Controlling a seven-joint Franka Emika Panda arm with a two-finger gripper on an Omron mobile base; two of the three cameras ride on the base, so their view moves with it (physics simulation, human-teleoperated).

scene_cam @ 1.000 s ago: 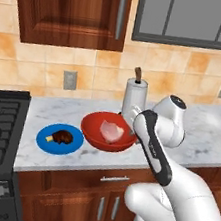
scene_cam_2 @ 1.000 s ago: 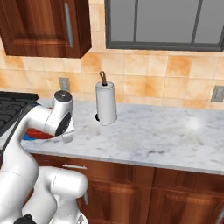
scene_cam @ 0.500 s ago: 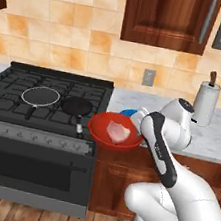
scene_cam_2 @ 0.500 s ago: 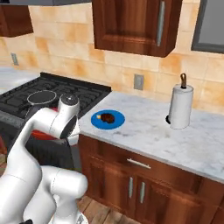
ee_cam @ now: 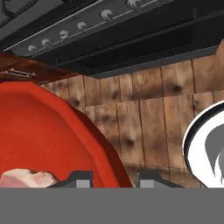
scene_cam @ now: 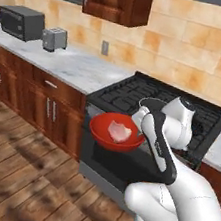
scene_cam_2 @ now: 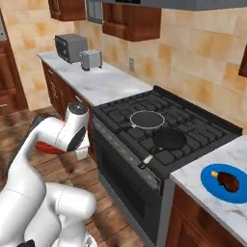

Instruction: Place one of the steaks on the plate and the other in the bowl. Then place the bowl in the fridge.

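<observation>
The tool [ee_cam: 109,177] is nearly closed, pinched on the rim of the bowl [scene_cam: 116,132], which it carries in the air in front of the stove [scene_cam: 158,107], above the wooden floor [scene_cam: 17,168]; the pale steak [scene_cam: 119,131] lies inside, near the middle; the brown steak [scene_cam_2: 227,180] sits on the plate [scene_cam_2: 212,178] on the surface to the right of the stove, so that half of the job looks done.

The step in hand is the carry to the fridge, and the grip is on one edge only; the bowl hangs out to one side of the tool, so its weight will want to tip the far rim down; keep the wrist level and the pinch firm, and avoid sharp turns or stops of the base, since the steak is loose and could slide out.

In the hand view the rim seems to run between the fingertips [ee_cam: 78,178], though the grey band hides the contact itself; I would trust the grip only cautiously.

Carry the bowl high enough to pass the oven front and the cabinet handles [scene_cam: 47,107]; go slow near the fridge, and set the bowl flat on a shelf before letting go.
</observation>
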